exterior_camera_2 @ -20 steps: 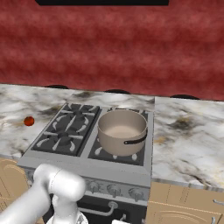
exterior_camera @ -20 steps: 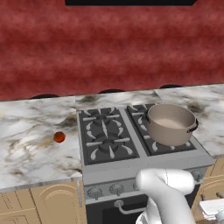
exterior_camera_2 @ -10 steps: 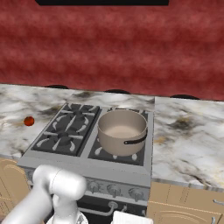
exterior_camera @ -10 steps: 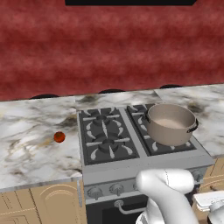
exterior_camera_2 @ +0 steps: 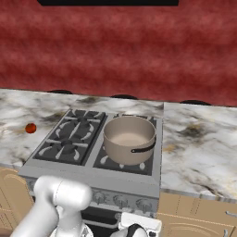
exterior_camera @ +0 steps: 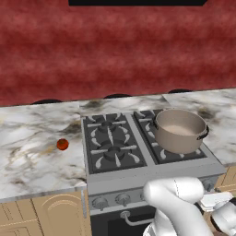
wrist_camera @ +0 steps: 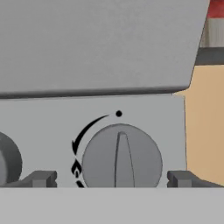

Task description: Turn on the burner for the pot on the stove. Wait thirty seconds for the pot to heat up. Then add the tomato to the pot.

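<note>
The fingers (wrist_camera: 113,178) stand apart either side of the rightmost stove knob (wrist_camera: 121,156), its ridge upright, apparently off. Next they should probably clamp and twist it to light the burner under the pot (exterior_camera: 179,130).

The arm's white bulk covers part of the stove (exterior_camera: 152,173) front — several knobs sit behind it. In the hand view a second knob (wrist_camera: 8,162) is cut by the left edge — the centre knob (wrist_camera: 121,157) loses its lower part.

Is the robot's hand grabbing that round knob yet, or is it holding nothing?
Nothing is held. The gripper is open, one fingertip on each side of the stove knob, with gaps showing between them.
</note>
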{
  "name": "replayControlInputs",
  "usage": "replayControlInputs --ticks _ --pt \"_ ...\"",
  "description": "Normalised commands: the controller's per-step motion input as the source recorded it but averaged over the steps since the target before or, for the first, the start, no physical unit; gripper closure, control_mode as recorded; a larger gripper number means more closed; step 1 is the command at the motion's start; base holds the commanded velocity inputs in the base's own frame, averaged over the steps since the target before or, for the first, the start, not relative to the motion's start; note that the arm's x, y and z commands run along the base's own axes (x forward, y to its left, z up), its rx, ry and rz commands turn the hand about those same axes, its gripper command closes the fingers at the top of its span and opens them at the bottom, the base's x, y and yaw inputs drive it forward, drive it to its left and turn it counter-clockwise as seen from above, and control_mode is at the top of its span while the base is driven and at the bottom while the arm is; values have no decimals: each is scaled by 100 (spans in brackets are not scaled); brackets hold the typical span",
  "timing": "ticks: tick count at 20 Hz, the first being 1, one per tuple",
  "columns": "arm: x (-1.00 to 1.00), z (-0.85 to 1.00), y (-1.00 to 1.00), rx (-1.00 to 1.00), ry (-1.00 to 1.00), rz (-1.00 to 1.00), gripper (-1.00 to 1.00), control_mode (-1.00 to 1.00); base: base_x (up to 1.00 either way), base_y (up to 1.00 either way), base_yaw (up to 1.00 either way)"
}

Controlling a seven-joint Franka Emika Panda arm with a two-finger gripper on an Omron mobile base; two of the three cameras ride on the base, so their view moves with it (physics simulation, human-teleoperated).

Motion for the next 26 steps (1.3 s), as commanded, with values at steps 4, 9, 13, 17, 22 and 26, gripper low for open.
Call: replayControlInputs --ticks 4,9,13,17,22,26 --pt "33 -1 0 0 0 0 -100 -100 0 0 0" --pt "26 -6 0 0 0 1 -100 -100 0 0 0" --pt "26 -12 0 0 0 2 -100 -100 0 0 0" --pt "36 -18 3 0 0 1 -100 -100 0 0 0" --pt "37 -23 23 -2 0 0 100 -100 0 0 0" --pt "35 -7 0 0 0 0 100 -100 0 0 0"
